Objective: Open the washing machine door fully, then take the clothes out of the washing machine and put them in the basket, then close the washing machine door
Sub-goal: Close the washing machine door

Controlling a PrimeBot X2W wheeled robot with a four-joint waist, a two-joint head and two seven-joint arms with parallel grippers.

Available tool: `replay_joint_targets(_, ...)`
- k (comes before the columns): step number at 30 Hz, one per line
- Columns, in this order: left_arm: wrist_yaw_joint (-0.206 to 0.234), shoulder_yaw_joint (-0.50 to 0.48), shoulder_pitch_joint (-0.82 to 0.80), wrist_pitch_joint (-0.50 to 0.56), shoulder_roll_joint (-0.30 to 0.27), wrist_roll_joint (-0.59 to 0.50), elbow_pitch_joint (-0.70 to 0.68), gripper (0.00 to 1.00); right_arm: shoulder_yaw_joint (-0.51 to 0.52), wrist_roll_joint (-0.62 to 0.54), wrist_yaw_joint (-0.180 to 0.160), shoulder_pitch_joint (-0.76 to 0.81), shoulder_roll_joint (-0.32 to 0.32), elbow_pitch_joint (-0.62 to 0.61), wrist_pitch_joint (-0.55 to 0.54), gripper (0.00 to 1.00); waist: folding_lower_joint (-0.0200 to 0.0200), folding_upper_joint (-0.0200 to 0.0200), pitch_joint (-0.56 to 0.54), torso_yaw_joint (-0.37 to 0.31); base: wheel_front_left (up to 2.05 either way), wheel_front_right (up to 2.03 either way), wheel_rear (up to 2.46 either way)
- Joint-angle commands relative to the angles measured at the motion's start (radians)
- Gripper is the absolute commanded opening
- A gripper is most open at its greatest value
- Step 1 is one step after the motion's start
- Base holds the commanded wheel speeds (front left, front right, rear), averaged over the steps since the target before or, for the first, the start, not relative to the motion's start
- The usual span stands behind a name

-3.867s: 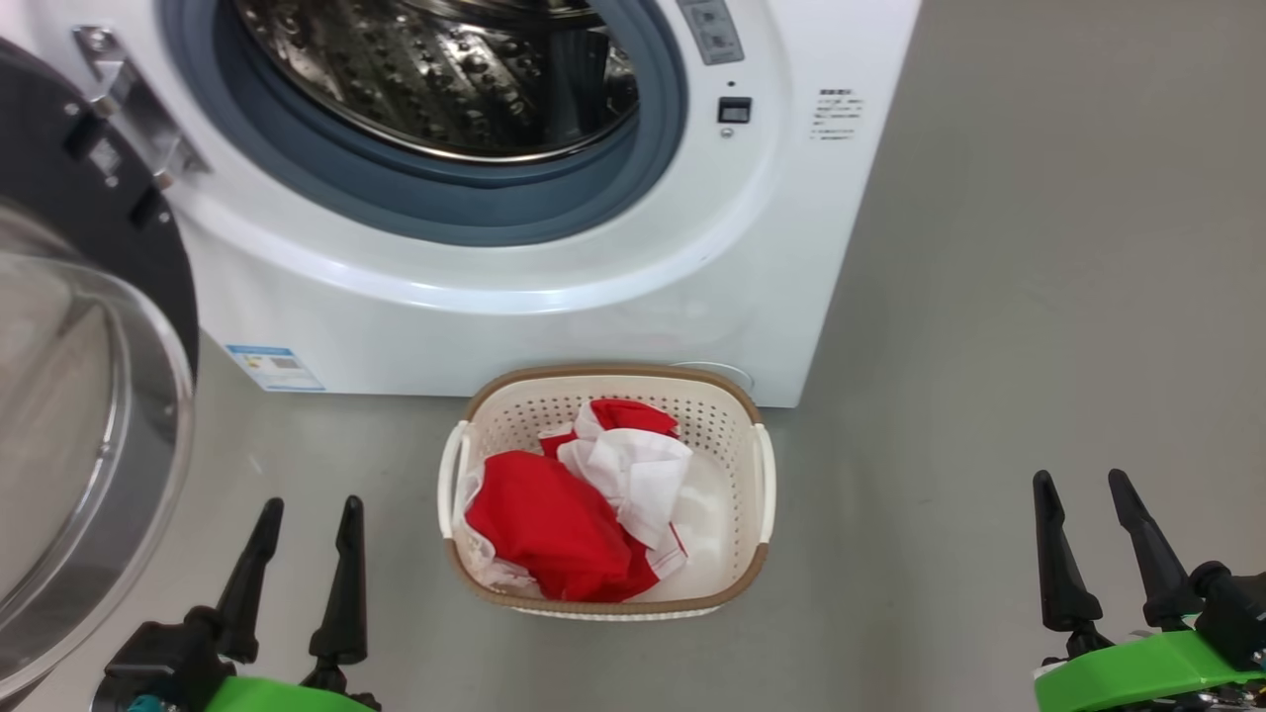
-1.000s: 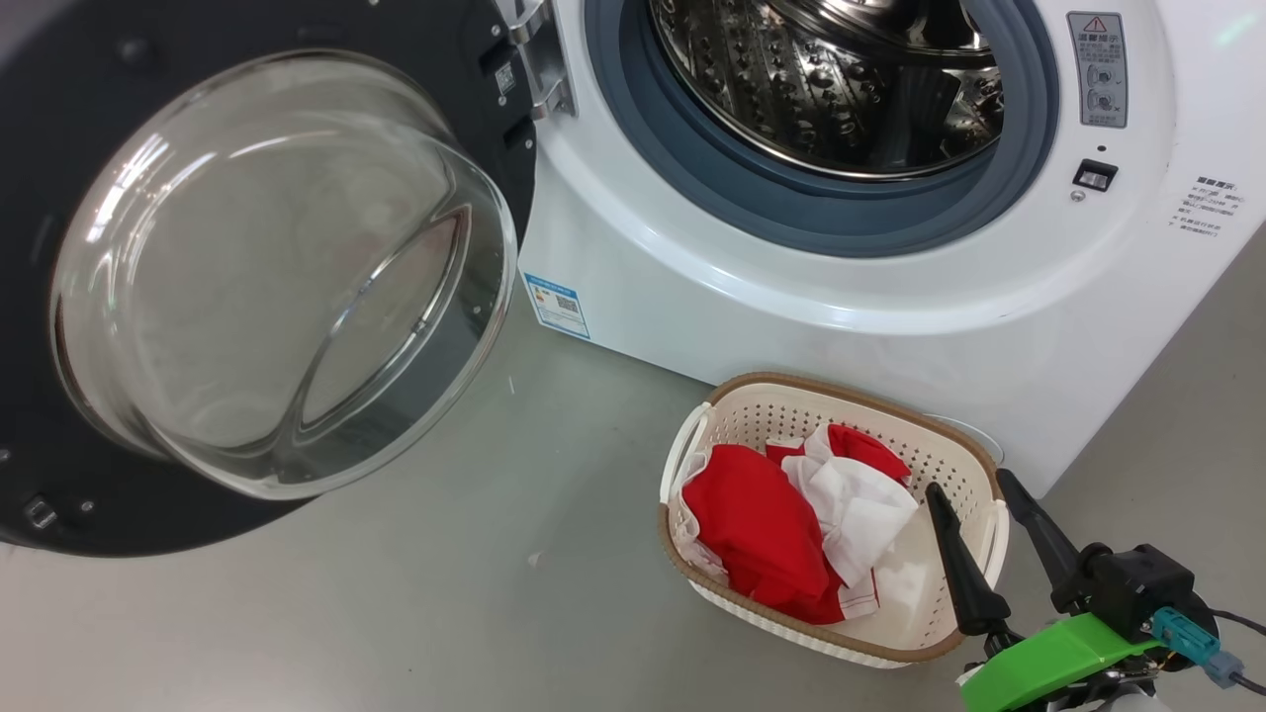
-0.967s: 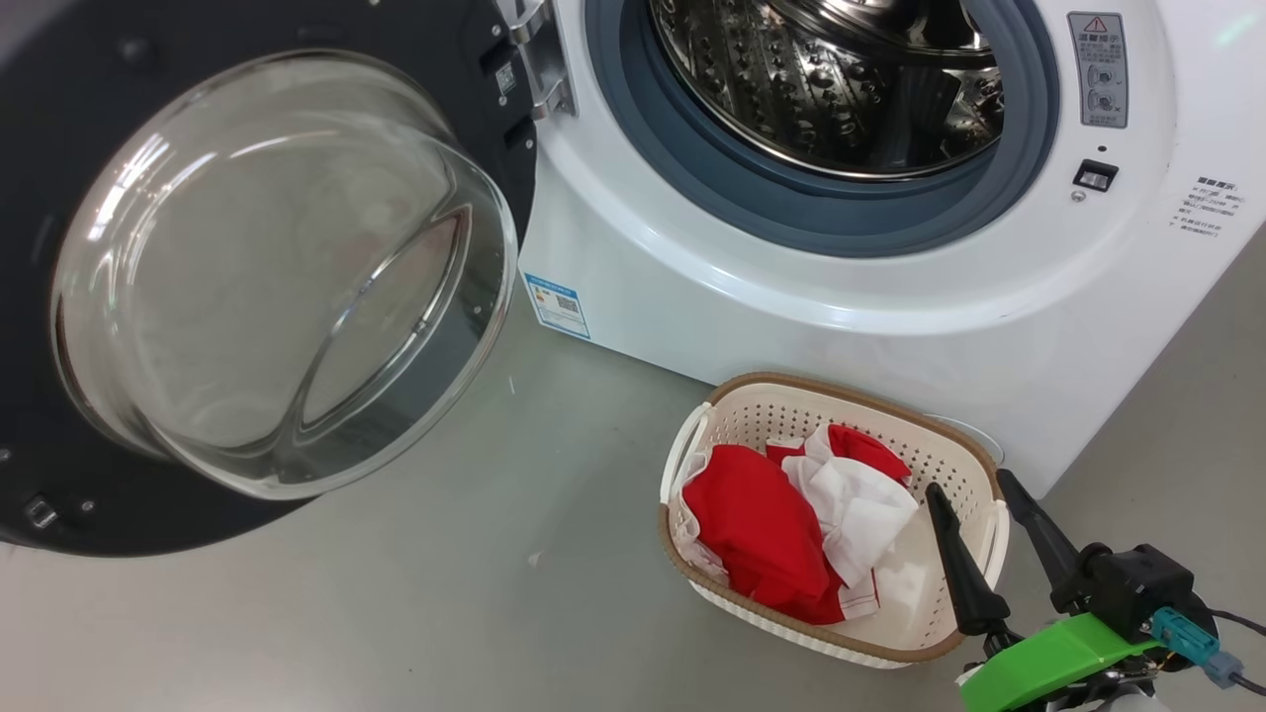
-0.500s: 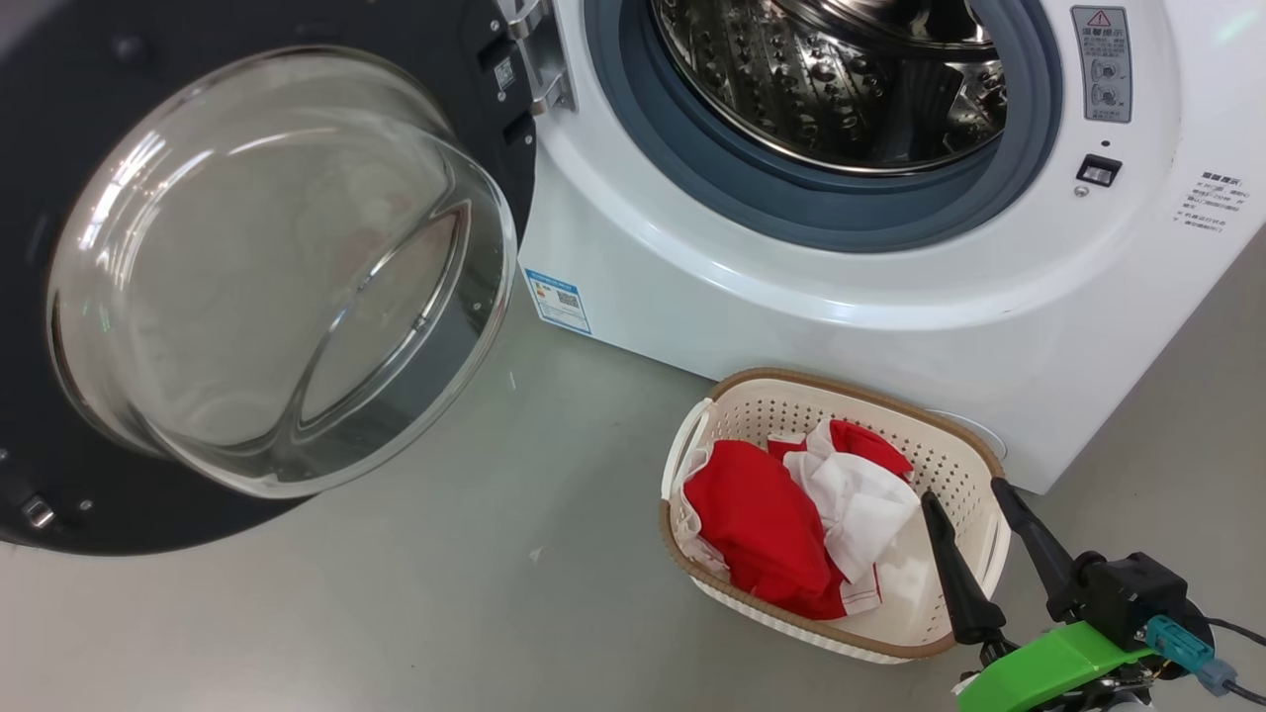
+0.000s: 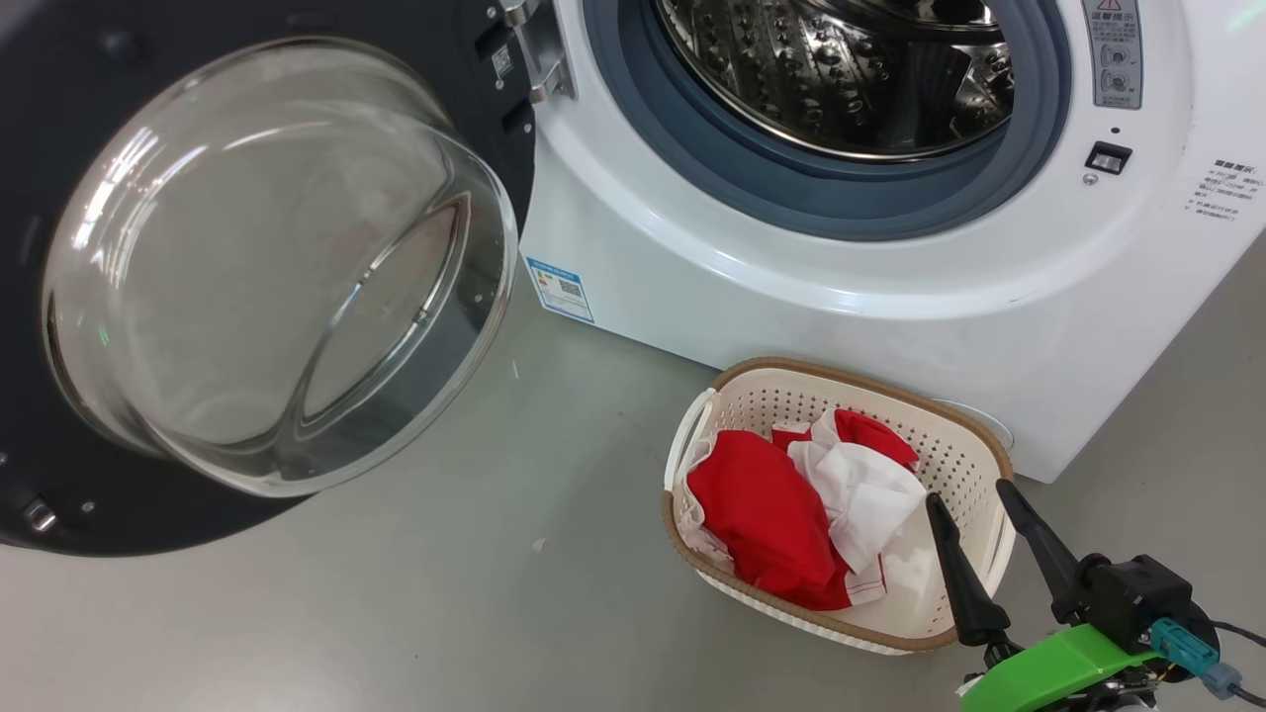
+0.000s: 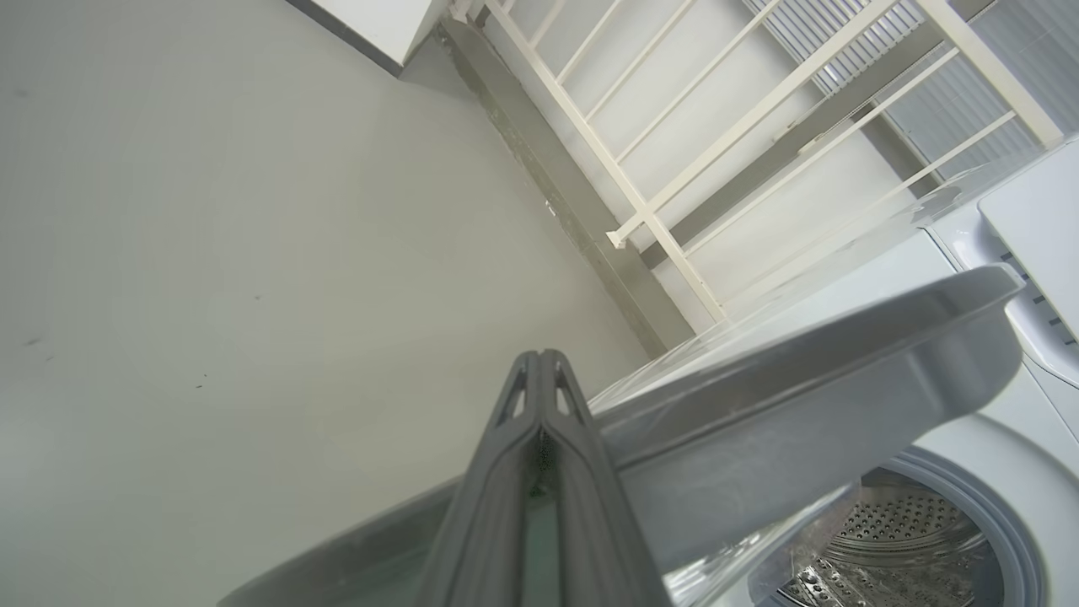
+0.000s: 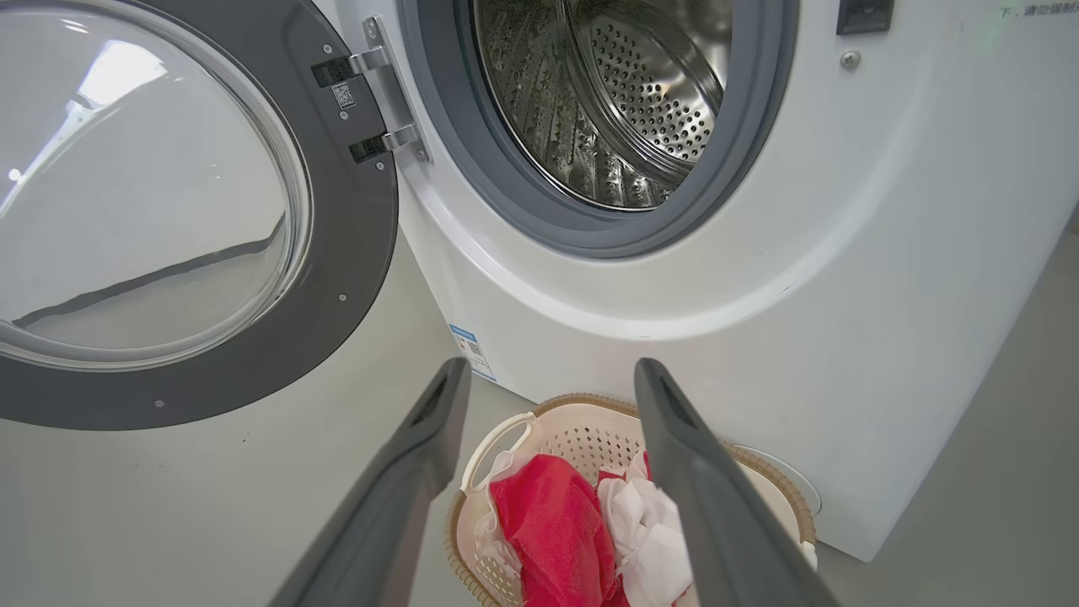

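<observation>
The washing machine (image 5: 791, 297) stands with its steel drum (image 5: 841, 69) bare. The washing machine door (image 5: 277, 267) hangs wide open at the left, its glass bowl facing me. Red and white clothes (image 5: 781, 514) lie in the basket (image 5: 791, 368) on the floor before the machine. My right gripper (image 5: 969, 494) is open, hovering over the basket's right end with nothing between its fingers. In the right wrist view the right gripper (image 7: 552, 371) frames the clothes (image 7: 548, 514) and the basket (image 7: 590, 400). My left gripper (image 6: 539, 358) is shut, beside the door's grey edge (image 6: 801, 396); I cannot tell whether they touch.
A white railing (image 6: 657, 228) and a wall stand beyond the door in the left wrist view. Grey floor (image 5: 445, 613) spreads below the door and left of the basket. The door's hinge (image 7: 379, 101) sits left of the grey gasket (image 7: 759, 126).
The head view turned left since the earliest frame, taking the left gripper out of it. Over the last second it only drifted slightly. Door, basket and right gripper have kept their places.
</observation>
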State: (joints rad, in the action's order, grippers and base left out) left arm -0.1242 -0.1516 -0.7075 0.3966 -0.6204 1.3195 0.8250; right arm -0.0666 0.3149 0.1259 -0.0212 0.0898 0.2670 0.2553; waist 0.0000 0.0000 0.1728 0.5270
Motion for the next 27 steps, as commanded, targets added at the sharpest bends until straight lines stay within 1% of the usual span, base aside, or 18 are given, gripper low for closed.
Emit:
replay_joint_targets(1, -0.006, -0.013, -0.03, 0.022, -0.065, 0.014, -0.029, 0.0, -0.018, -0.006, 0.005, -0.005, 0.003, -0.026, 0.006, 1.0, 0.0, 0.0, 0.0, 0.0, 0.0, 0.0, 0.0)
replay_joint_targets(8, -0.006, 0.035, 0.008, 0.08, -0.061, 0.057, -0.092, 0.0, -0.014, -0.007, 0.005, -0.003, -0.001, -0.027, 0.006, 1.0, 0.0, 0.0, -0.001, -0.002, 0.0, 0.0, 0.0)
replay_joint_targets(15, -0.006, 0.071, 0.084, 0.101, -0.072, 0.101, -0.227, 0.0, -0.011, -0.009, 0.005, 0.0, -0.004, -0.029, 0.006, 1.0, 0.0, 0.0, -0.009, 0.0, 0.0, 0.0, 0.0)
replay_joint_targets(27, -0.006, 0.114, 0.194, 0.127, -0.11, 0.164, -0.433, 0.0, -0.02, -0.003, 0.005, -0.006, -0.006, -0.024, 0.006, 1.0, 0.0, 0.0, -0.016, -0.001, 0.0, 0.0, 0.0)
